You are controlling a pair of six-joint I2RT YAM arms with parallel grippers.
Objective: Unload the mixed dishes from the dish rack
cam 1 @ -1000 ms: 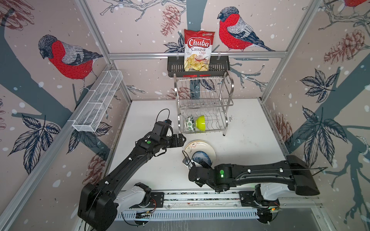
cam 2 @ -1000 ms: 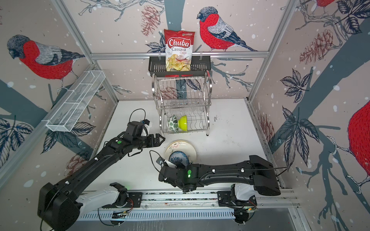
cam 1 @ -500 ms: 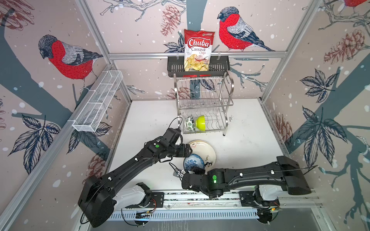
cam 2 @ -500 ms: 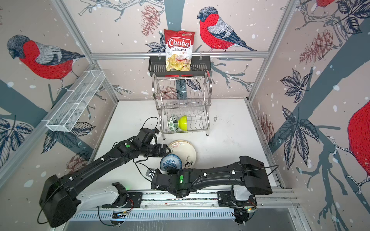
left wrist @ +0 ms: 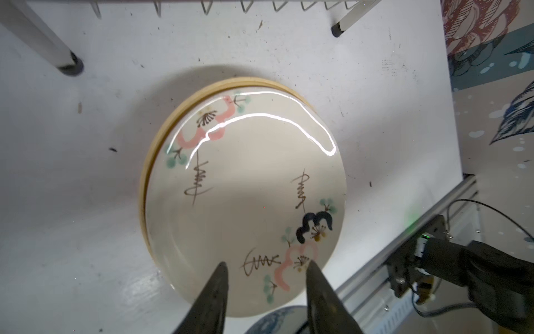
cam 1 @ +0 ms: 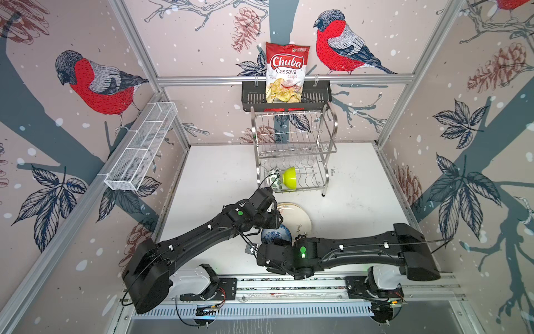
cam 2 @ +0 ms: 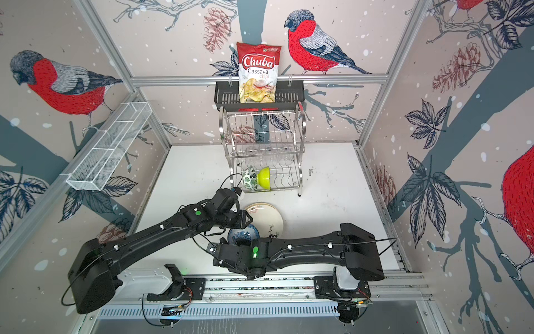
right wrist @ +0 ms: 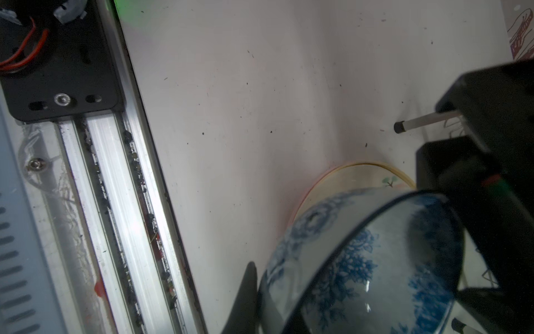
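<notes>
The chrome dish rack (cam 1: 294, 150) (cam 2: 263, 144) stands at the back. A lime green bowl (cam 1: 289, 177) (cam 2: 264, 177) and a green-leaf bowl (cam 1: 274, 179) (cam 2: 249, 180) rest on edge in its lower tier. In front of it a cream floral plate (cam 1: 299, 221) (cam 2: 270, 221) (left wrist: 245, 188) lies on a pale yellow one. My right gripper (cam 1: 274, 245) (cam 2: 240, 244) (right wrist: 261, 289) is shut on the rim of the blue-patterned bowl (cam 1: 276, 235) (cam 2: 242, 234) (right wrist: 361, 260), tilted above the plates' near edge. My left gripper (cam 1: 278, 224) (cam 2: 245, 221) (left wrist: 265, 264) hovers over the plates, jaws apart, with the bowl's rim (left wrist: 274, 321) low between them.
A chips bag (cam 1: 286, 72) sits in a black basket (cam 1: 251, 97) above the rack. A white mesh tray (cam 1: 138, 150) hangs on the left wall. The arms' base rail (cam 1: 289, 284) runs along the front edge. White table (cam 1: 355, 208) lies bare to the right of the plates.
My left arm swung right from beside the rack to above the plates, and its jaws narrowed. My right arm carried the blue bowl slightly toward the front left.
</notes>
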